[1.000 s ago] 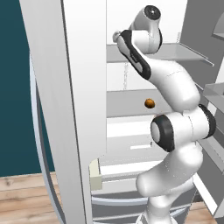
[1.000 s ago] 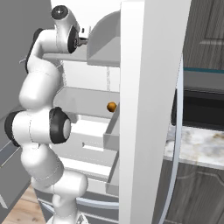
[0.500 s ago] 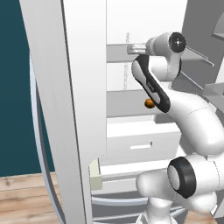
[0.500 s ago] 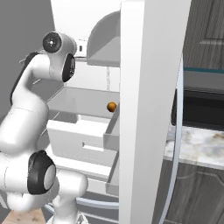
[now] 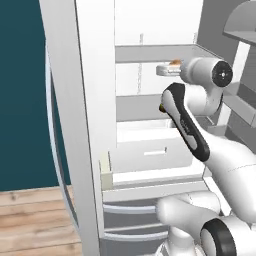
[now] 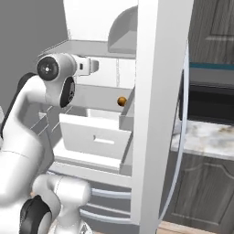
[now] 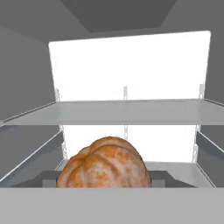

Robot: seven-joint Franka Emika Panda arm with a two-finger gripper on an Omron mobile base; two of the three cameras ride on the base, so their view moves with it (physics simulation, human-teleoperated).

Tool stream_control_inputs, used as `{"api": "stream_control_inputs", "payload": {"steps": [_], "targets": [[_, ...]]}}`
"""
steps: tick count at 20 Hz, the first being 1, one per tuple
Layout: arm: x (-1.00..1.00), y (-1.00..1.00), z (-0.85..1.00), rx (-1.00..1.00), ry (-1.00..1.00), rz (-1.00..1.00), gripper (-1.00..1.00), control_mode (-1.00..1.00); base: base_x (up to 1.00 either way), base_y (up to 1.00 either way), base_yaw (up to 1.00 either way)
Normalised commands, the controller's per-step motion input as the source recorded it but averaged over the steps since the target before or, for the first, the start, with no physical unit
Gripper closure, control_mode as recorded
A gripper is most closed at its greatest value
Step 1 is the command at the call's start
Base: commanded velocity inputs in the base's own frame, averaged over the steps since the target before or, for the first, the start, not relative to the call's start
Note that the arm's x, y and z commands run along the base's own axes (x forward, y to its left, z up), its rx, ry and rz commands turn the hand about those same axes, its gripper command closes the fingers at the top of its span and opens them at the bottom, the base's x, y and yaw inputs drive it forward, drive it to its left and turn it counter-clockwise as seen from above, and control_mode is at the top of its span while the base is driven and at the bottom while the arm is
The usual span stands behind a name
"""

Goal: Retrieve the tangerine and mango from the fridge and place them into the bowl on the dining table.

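One fruit in hand: in the left base view, the arm is at the front of the open fridge (image 5: 95,75), its tool (image 5: 170,66) up by the upper shelf (image 5: 150,52) with a sliver of orange, the tangerine (image 5: 176,62), at its tip. A second dark-orange ball (image 5: 161,107) sits on the shelf below, half hidden behind the forearm, which a careless swing could knock off.

From the right base view, the tool (image 6: 93,66) points right beneath the upper shelf, well above that ball (image 6: 121,101), near the inner door edge. Pulling out crooked could clip that edge.

Through the hand view, the tangerine (image 7: 105,164) (ribbed skin, plainly citrus) is clamped between the tool's fingertips (image 7: 49,178), the far wall and a shelf (image 7: 127,111) behind it. Being round and held only at its sides, it could slip free if the arm jerks on the way out to the bowl.
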Motion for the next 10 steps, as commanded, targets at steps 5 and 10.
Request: {"api": "stream_control_inputs", "payload": {"steps": [5,10], "targets": [[0.00,0.00,0.00,0.00,0.00,0.00,1.00,1.00,-1.00,0.00,0.00],[0.00,0.00,0.00,0.00,0.00,0.00,1.00,1.00,-0.96,0.00,-0.06]]}}
